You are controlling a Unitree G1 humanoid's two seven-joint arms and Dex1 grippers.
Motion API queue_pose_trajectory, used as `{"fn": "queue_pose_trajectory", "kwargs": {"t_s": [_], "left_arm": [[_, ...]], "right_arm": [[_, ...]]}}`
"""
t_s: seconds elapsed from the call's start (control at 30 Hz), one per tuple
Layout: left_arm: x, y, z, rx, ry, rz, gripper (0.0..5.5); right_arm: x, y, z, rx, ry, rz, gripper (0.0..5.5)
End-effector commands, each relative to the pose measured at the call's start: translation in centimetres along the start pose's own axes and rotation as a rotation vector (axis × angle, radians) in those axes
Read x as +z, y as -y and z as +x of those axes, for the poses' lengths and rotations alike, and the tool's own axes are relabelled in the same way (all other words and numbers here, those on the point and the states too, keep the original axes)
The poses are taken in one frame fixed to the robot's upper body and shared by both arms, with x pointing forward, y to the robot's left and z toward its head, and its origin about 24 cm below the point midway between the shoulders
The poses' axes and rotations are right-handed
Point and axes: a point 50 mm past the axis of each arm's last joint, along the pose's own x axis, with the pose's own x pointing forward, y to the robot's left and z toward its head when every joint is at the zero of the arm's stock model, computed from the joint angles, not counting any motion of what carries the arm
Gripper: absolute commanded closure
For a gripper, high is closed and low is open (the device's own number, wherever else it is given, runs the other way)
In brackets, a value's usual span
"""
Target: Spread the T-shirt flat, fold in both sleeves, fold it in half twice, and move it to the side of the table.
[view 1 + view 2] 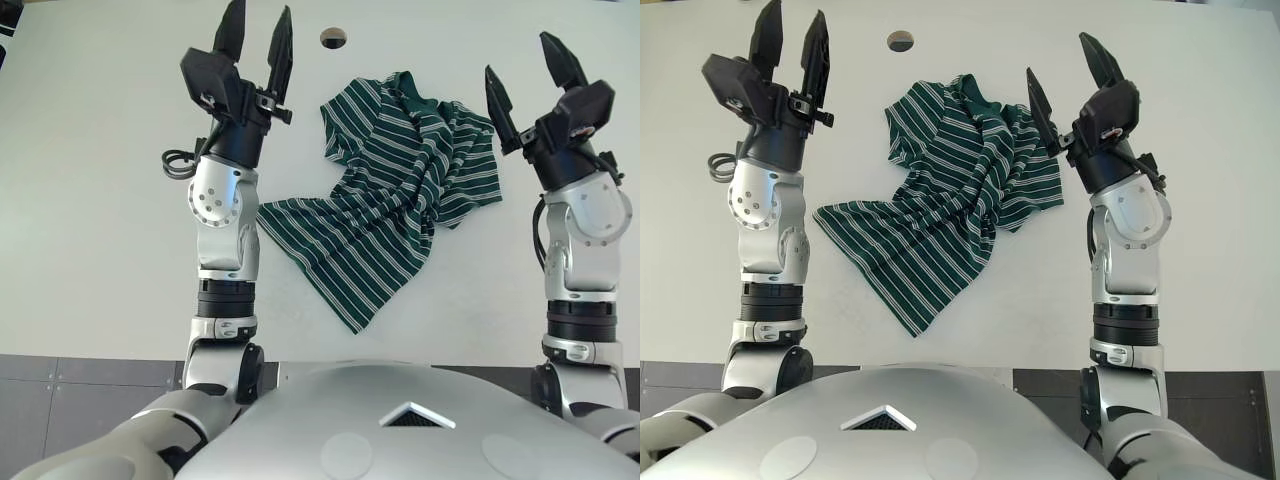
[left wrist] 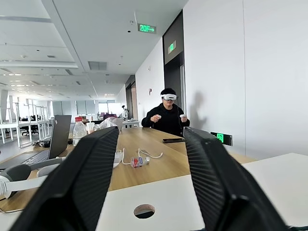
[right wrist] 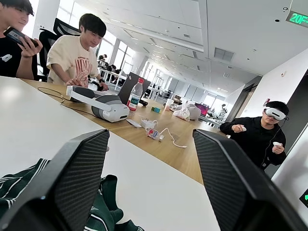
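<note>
The soft, light T-shirt (image 1: 400, 190) is lying crumpled on the worktop (image 1: 90, 200) just on the robot's side of the round hole (image 1: 333, 38), and the left gripper (image 1: 260, 14) and right gripper (image 1: 519, 55), hanging left and right of that hole with fingers open, are probably needing to pinch its floppy edges.

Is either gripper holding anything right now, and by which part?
Nothing is held. The left gripper and right gripper are both open; the T-shirt lies crumpled between them.

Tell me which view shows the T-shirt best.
Left eye view: the whole crumpled T-shirt lies unobstructed. Right eye view matches it. Right wrist view catches a striped edge; left wrist view faces away.
</note>
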Motion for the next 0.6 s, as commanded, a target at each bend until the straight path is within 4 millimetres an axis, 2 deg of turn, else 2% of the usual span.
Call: {"fn": "queue_pose_trajectory", "kwargs": {"t_s": [0.03, 0.6], "left_arm": [[-0.03, 0.02, -0.07, 0.001, -0.005, 0.004, 2.43], [0.13, 0.3, -0.26, -0.012, -0.01, 0.005, 2.43]], "right_arm": [[0.33, 0.08, 0.38, 0.005, 0.021, -0.004, 2.28], [0.36, -0.08, 0.06, 0.013, 0.012, -0.002, 2.28]]}}
